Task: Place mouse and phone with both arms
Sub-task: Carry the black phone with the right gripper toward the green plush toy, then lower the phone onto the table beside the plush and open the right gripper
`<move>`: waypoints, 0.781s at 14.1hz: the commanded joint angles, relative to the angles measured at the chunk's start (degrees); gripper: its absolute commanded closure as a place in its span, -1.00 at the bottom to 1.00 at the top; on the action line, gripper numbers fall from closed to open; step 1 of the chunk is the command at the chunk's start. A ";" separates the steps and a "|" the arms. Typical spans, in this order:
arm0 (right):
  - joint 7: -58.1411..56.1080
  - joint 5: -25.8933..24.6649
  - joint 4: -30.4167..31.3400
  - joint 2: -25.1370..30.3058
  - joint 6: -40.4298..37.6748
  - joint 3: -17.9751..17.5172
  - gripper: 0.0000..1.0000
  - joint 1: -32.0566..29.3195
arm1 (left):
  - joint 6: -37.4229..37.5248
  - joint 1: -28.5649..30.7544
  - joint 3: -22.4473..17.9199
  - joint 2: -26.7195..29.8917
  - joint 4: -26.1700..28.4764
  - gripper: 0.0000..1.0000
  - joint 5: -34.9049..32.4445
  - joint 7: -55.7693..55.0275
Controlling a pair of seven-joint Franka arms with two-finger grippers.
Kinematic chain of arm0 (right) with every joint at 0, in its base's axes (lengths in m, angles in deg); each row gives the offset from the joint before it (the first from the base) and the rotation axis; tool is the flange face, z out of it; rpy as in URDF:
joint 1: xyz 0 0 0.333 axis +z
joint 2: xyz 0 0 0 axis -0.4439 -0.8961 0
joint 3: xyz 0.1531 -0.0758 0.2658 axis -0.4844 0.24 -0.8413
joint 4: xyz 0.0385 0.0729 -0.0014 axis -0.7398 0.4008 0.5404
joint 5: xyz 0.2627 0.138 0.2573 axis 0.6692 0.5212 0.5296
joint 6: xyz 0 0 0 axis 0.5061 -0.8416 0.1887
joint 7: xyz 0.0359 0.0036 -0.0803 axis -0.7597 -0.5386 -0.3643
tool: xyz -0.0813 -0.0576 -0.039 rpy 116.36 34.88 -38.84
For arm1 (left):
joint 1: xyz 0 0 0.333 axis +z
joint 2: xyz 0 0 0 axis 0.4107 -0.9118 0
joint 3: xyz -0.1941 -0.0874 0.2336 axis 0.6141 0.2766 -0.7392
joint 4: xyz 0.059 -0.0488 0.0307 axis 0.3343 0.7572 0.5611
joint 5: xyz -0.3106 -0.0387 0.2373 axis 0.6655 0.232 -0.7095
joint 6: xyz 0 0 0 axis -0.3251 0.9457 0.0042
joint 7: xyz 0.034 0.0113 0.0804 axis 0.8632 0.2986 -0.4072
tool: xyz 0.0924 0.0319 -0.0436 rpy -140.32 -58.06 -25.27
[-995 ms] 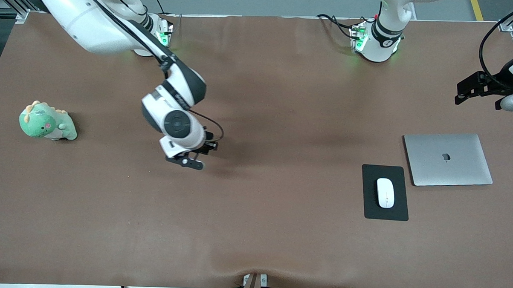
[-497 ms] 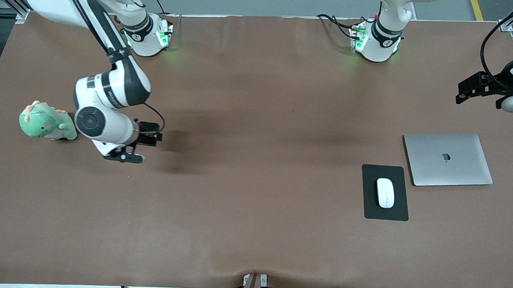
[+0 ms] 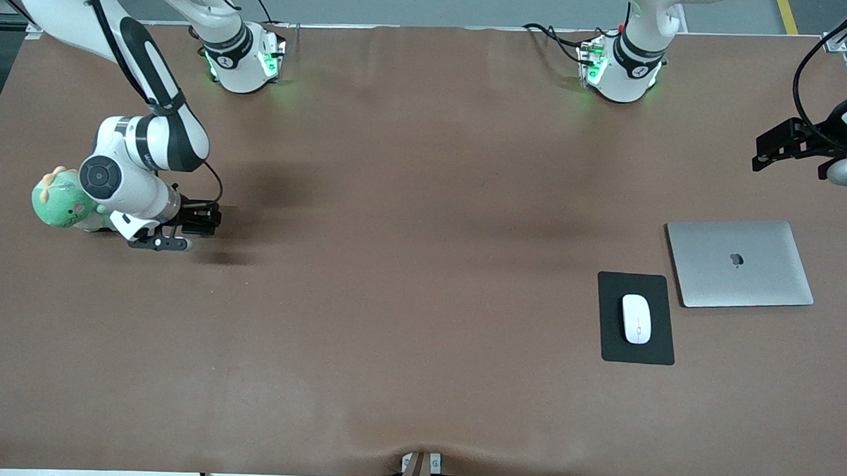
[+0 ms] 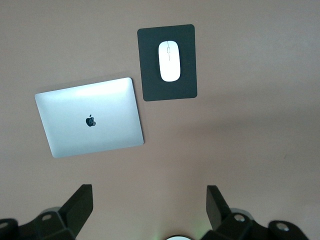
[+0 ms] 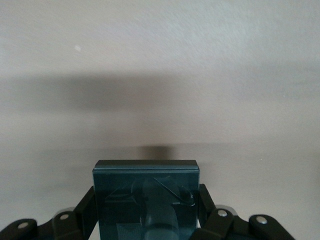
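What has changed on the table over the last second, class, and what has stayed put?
The right gripper, shut on the phone, has swung toward the right arm's end of the table and now hangs beside the green plush toy. The left gripper, mouse, mouse pad and laptop stayed as they were.

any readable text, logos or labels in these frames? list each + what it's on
Apple logo, no words: on the closed laptop lid, also clear in the left wrist view.
Dark lettering on the right arm's wrist band: too blurred to read.
Mouse, mouse pad, phone held in the right pincer, plush dinosaur: no text visible.
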 commanded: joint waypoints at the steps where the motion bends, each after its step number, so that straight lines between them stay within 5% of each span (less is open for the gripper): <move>1: -1.42 1.54 1.40 -1.44 3.34 1.15 1.00 0.47 | 1.34 0.29 0.04 -0.51 -1.42 -1.00 0.68 1.36; 4: -3.26 1.54 2.46 -4.17 7.75 1.15 1.00 0.38 | 1.25 0.29 0.13 -0.60 -1.42 -1.00 0.60 1.45; 5: -3.35 1.54 2.29 -4.09 7.75 1.15 0.82 0.47 | 1.25 0.29 0.13 -0.60 -1.50 -1.00 0.60 1.45; 7: -3.35 1.54 2.11 -3.65 7.14 1.24 -0.99 0.29 | 1.25 0.02 0.13 -0.69 -1.50 -1.00 0.25 1.45; 9: -3.27 1.54 1.41 -0.95 4.08 1.16 -1.00 1.17 | 1.25 0.02 0.13 -0.69 -1.50 -1.00 -0.02 1.53; 11: -3.27 1.54 -5.14 1.79 -10.09 1.15 -1.00 1.52 | 1.25 0.02 0.22 -0.69 -1.50 -1.00 -1.94 3.19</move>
